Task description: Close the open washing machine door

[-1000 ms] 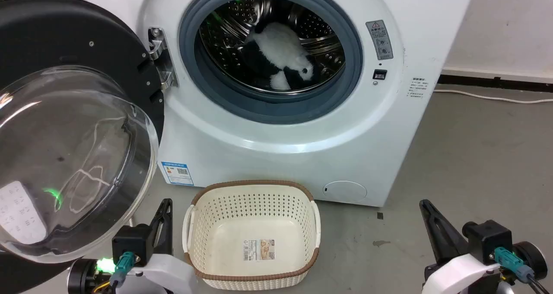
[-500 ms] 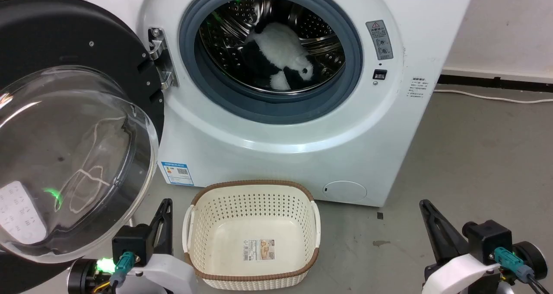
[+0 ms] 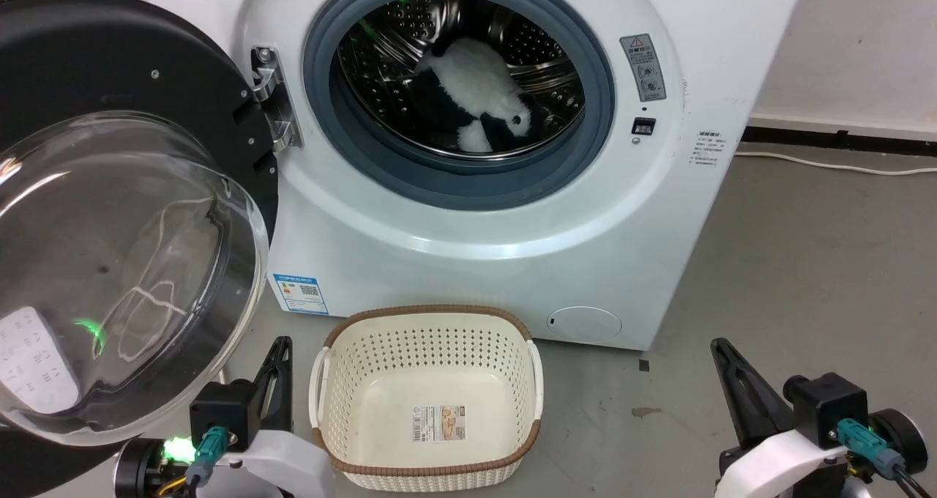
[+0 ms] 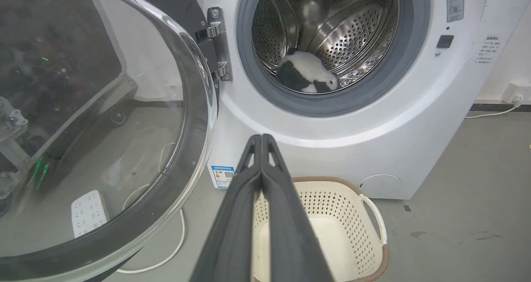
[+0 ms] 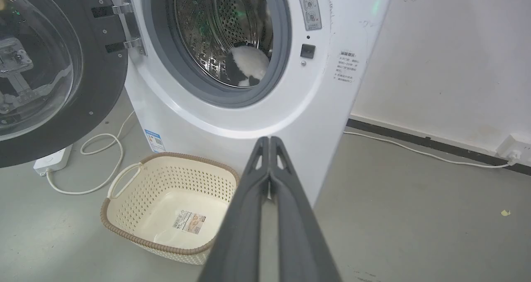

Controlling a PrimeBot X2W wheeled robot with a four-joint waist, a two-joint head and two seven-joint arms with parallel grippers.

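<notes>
While the washing machine door (image 3: 124,249) hangs swung wide on its hinge (image 3: 274,99) left of the washing machine (image 3: 512,249), the left gripper (image 4: 262,139) and right gripper (image 5: 269,140) sit low, fingers pressed together and empty, probably readier for pushing than grasping.

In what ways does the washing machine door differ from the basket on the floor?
The washing machine door is round, black-rimmed, of clear glass; the basket is squarish, cream, brown-rimmed. The door hangs open on its hinge; the basket sits on the floor. Both stand before the washing machine.
</notes>
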